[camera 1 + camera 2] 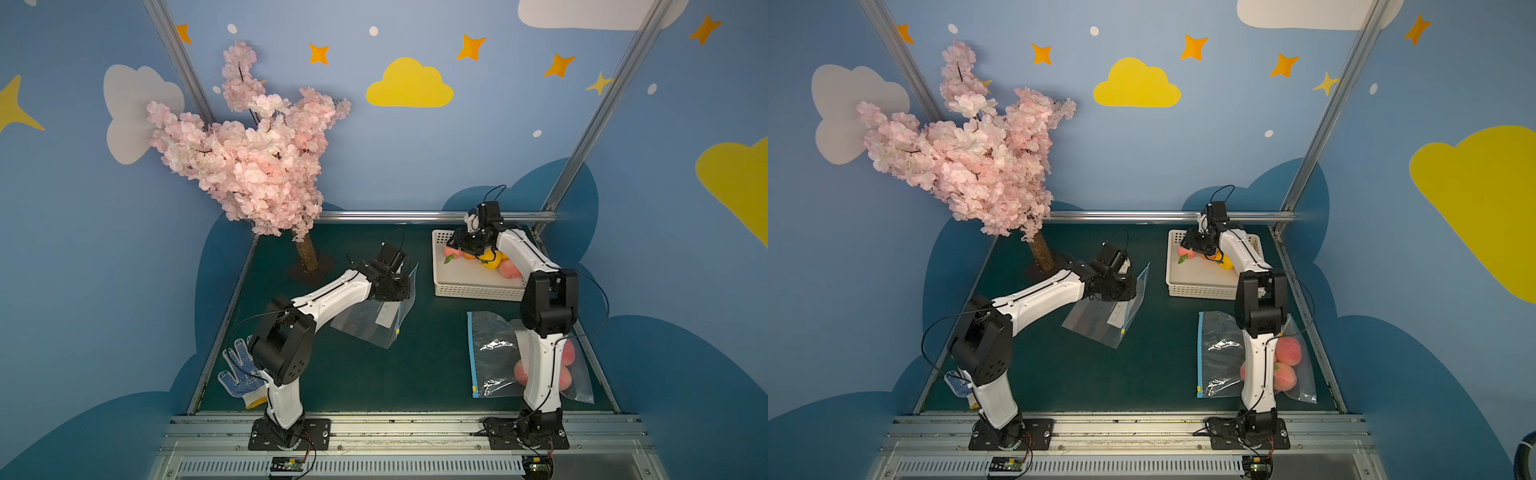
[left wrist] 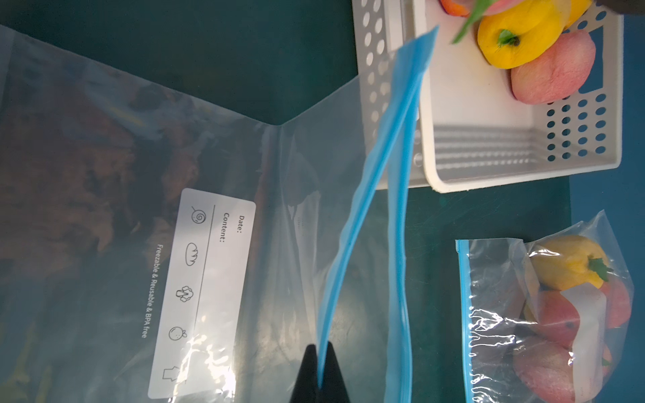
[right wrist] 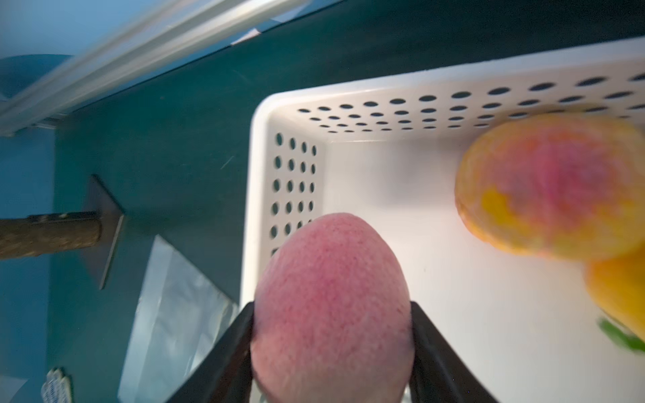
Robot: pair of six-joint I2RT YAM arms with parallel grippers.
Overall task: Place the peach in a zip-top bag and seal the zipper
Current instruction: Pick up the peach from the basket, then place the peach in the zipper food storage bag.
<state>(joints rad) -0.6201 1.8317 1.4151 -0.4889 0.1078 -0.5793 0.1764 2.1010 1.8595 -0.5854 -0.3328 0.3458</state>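
Label (image 2: 202,293) "Date:", "Content:", "BPA free", left claw (image 2: 320,352) clamped on zip-top bag (image 2: 104,174), right claw (image 3: 331,310) gripping peach (image 3: 331,272)

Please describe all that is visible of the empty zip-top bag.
The empty zip-top bag is clear plastic with a blue zipper strip and a white label printed Date and Content. Its mouth is open. The shut left gripper holds one zipper lip up; its bottom seems to rest on the green table.

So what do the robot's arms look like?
The left arm and right arm have smooth white shells and chunky black joints. Thin black cables loop outside them. Their black fingers are flat and taper towards the tips.
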